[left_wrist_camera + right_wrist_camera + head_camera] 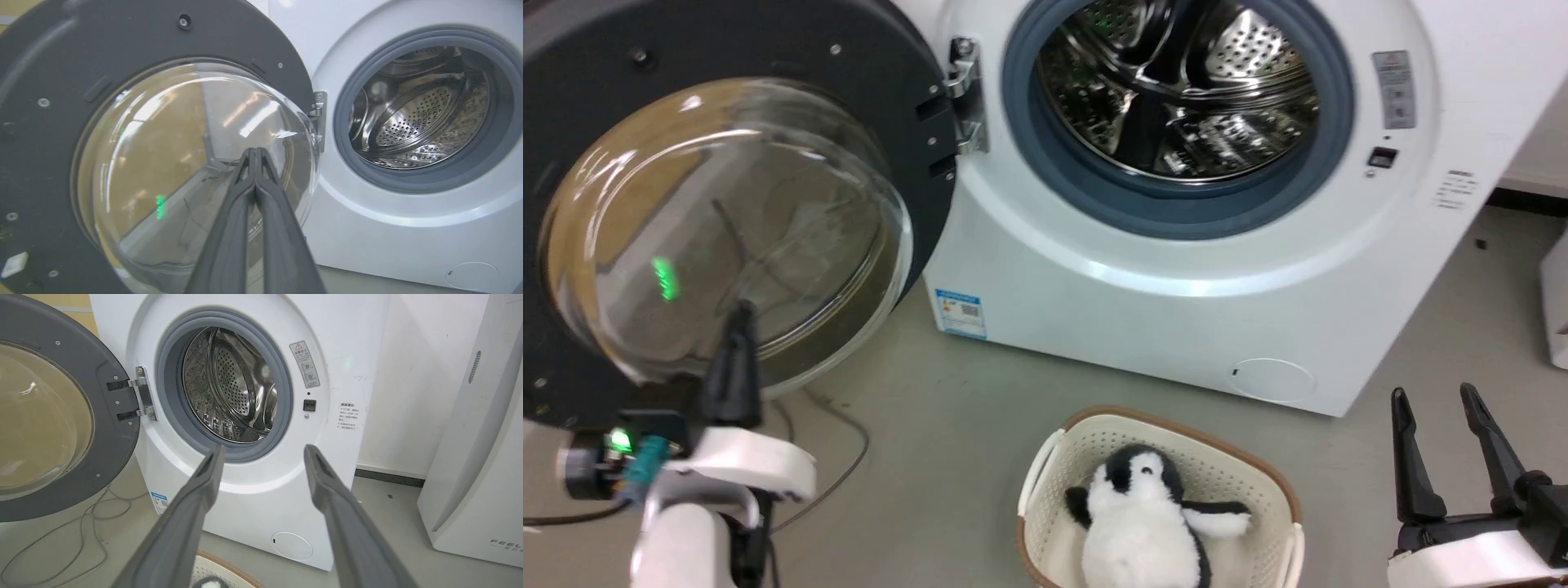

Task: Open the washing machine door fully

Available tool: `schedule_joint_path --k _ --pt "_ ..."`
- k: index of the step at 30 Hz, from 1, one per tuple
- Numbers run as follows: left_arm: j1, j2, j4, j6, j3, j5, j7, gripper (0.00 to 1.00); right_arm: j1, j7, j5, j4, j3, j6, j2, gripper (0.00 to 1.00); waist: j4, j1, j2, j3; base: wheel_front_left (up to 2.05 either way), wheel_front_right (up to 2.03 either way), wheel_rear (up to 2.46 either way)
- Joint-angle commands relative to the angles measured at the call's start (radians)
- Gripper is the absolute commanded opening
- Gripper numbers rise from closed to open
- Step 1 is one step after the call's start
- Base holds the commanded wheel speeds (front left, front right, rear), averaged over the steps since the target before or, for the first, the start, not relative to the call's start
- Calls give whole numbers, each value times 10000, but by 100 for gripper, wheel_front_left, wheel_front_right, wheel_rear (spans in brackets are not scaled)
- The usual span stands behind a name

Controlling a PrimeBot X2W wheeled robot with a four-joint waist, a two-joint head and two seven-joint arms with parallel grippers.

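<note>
1. Two grippers in play. The left gripper point(742, 314), lower left of the head view, has its fingers pressed together and nothing between them.
2. Over to the left wrist view: its fingertips point(244, 177) meet at centre frame, right in front of the glass bowl point(163, 155). I cannot tell whether they touch the glass.
3. The right gripper point(1433, 394), lower right of the head view, has its fingers spread wide. It is empty and well apart from the washer point(1135, 310).
4. The door point(719, 229) takes the upper left of the head view, swung out wide. Its dark inner rim and bowl face the camera, and it hangs on the hinge point(964, 94) at its right edge.
5. The drum mouth point(1176, 90), top centre, is uncovered, a grey ring around shiny steel.
6. At bottom centre a basket point(1094, 416) sits on the floor near the washer, with a plush penguin point(1143, 514) lying inside.
7. A cable point(849, 457) loops on the floor below the door.
</note>
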Motion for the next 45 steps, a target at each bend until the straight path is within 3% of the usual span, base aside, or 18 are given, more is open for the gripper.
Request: schedule_joint_path --k 1,9,10,12,36,37,45 --pt "276 -99 59 -91 -318 -38 18 0 152 -44 51 -77 -18 6 29 100 -255 1 0 -170 0 0 0" --pt "802 -346 15 -163 -1097 -223 18 0 344 -44 101 -110 -6 6 29 100 -802 1 0 -323 0 0 0" --pt "880 -380 13 -165 -1152 -242 18 22 363 -44 109 -104 11 6 29 100 -887 1 0 -342 0 0 0" --pt "1033 -426 30 -165 -1253 -216 18 100 395 -44 124 -94 56 6 29 100 -1069 1 0 -377 0 0 0" --pt "2285 -873 -331 212 -1207 -146 18 100 569 -44 192 116 552 6 30 100 -2222 1 0 -530 0 0 0" --pt "2163 -838 -297 190 -1216 -148 0 0 455 0 178 111 548 -2 4 0 -2226 1 0 -530 0 0 0" --pt "2191 -842 -381 225 -1229 -125 101 0 428 105 150 90 584 -2 5 0 -2256 1 0 -525 0 0 0"
